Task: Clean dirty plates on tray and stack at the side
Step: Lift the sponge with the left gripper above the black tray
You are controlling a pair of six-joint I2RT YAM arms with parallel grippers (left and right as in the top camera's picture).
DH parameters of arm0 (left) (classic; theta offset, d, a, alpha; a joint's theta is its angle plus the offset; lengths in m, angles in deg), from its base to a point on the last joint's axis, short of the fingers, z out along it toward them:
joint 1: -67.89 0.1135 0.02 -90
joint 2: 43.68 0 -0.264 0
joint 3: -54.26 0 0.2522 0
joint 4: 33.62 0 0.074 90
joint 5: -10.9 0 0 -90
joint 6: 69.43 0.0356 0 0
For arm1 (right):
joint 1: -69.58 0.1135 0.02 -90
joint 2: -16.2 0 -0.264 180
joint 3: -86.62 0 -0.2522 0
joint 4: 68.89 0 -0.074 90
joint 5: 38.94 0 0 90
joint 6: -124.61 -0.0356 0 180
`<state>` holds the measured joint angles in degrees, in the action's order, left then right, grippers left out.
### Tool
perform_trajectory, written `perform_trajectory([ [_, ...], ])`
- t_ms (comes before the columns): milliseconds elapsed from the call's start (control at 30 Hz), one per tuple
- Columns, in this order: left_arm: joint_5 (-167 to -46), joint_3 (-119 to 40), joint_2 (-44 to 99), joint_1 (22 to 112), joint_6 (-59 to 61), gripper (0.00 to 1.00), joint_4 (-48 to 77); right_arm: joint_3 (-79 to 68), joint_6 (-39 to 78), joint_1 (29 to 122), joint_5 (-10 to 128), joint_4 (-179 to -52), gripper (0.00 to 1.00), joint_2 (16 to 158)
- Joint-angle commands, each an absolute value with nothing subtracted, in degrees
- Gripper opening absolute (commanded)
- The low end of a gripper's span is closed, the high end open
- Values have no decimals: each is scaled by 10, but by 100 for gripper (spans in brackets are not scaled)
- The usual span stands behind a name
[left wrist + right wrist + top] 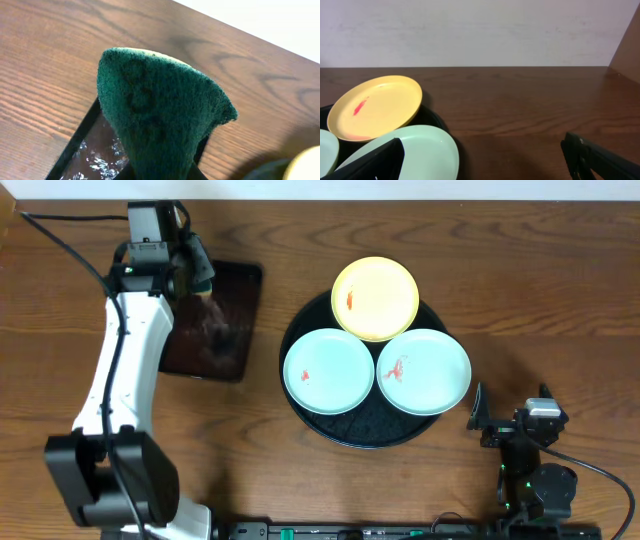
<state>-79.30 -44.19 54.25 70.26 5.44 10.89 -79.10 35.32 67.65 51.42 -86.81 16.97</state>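
Over small tray (225, 330) rim | left jaws clamp sponge (160, 115) | right jaws wide

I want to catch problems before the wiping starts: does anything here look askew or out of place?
The yellow plate overhangs the far rim of the round black tray and looks tilted, seemingly propped on that rim. Red smears mark it and both mint plates. Nothing looks broken.
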Motion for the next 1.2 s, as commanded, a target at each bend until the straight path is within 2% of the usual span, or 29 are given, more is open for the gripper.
perform_trajectory([
  [0,-762,-441,583,709,55,7,104,-793,362,682,511,-869,99,168],
  [233,-764,-441,607,717,55,7,102,-793,362,682,511,-869,99,168],
  [700,-771,-441,541,717,53,8,103,-793,362,682,511,-869,99,168],
  [1033,-771,-433,655,717,54,7,127,-793,362,682,511,-869,99,168],
  [1167,-771,-436,655,719,73,7,130,-793,362,682,511,-869,99,168],
])
